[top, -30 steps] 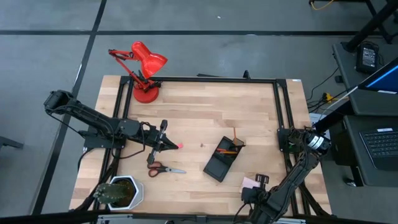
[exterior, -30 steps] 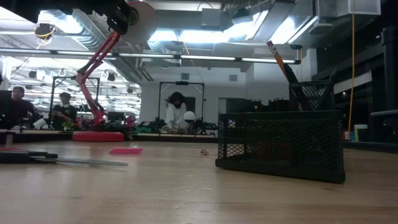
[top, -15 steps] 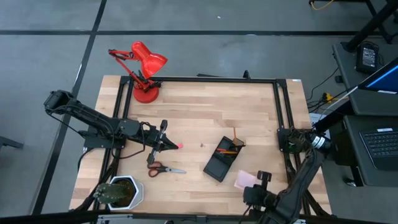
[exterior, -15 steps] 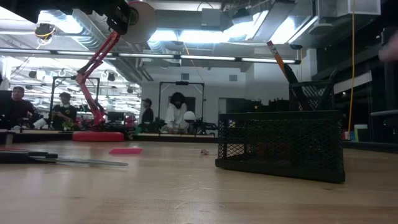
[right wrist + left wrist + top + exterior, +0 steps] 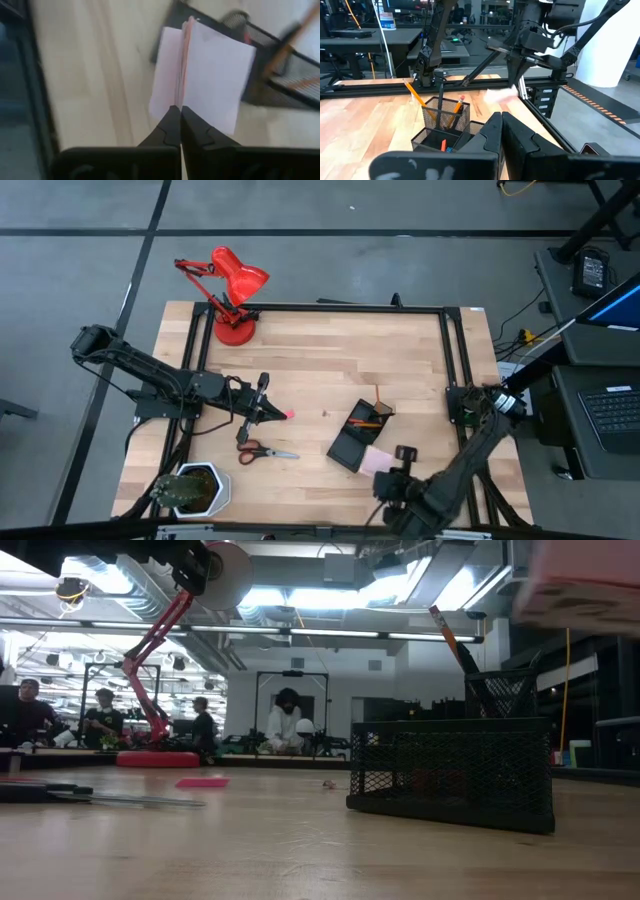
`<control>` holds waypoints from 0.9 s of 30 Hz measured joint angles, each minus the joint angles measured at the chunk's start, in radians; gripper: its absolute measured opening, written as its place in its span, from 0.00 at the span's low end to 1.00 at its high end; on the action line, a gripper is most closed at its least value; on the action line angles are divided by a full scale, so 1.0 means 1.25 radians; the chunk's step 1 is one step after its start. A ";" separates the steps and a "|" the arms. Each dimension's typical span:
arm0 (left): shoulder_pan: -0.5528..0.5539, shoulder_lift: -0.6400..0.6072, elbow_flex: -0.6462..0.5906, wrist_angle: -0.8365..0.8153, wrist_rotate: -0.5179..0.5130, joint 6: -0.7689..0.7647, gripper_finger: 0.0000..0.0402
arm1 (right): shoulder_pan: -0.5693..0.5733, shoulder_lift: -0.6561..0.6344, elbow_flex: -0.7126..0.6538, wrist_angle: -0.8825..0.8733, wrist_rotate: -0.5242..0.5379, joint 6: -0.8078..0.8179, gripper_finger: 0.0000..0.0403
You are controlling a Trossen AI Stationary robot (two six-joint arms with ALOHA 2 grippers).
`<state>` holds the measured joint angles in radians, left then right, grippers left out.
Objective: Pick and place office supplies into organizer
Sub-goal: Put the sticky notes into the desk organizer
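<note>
My right gripper (image 5: pixel 392 468) is shut on the pink sticky-note pad (image 5: pixel 377 460), held in the air at the near end of the black mesh organizer (image 5: pixel 357 435). The organizer (image 5: pixel 445 127) has orange pencils standing in its cup. The pad shows high up in the low view (image 5: pixel 585 585). My left gripper (image 5: pixel 268 413) waits shut and level at mid-left, nothing between its fingers (image 5: pixel 501 131). A small pink eraser piece (image 5: pixel 290 415) lies on the table just ahead of it. The red-handled scissors (image 5: pixel 265 451) lie flat nearby. My right gripper pinches the sticky-note pad at the middle of one edge (image 5: pixel 179 102), one finger on each flat face. The fingers slant steeply down from the table's near right side. The pad sticks out ahead of the fingertips, tilted and lifted clear of the table.
A red desk lamp (image 5: pixel 232 290) stands at the far left corner and a potted plant (image 5: pixel 190 488) at the near left corner. A tiny scrap (image 5: pixel 326 414) lies mid-table. People show in the room behind (image 5: pixel 285 725). Bare wood lies across the table's far half.
My right gripper has risen and gone toward the table's left, from the near right corner toward the organizer, tipping as it went. The pink pad has come with it, lifted clear of the table. In the low view the pad has come in at the top right.
</note>
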<state>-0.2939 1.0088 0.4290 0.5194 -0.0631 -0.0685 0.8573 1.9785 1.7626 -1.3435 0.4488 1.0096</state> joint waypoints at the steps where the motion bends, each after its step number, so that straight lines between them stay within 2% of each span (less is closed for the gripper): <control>1: 0.000 0.000 0.000 0.000 0.000 0.000 0.01 | -0.011 0.000 0.000 0.026 -0.005 -0.026 0.00; 14: 0.000 0.000 0.000 -0.001 0.000 -0.006 0.01 | -0.145 0.000 0.000 0.176 -0.048 -0.222 0.00; 20: 0.000 0.000 0.000 -0.030 0.000 -0.023 0.01 | -0.203 0.008 -0.014 0.166 -0.069 -0.202 0.00; 27: 0.000 0.000 0.000 -0.051 0.000 -0.034 0.01 | -0.221 0.009 -0.034 0.160 -0.112 -0.163 0.00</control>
<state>-0.2939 1.0087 0.4290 0.4562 -0.0631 -0.1104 0.5808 1.9900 1.7200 -1.1431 0.3085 0.8060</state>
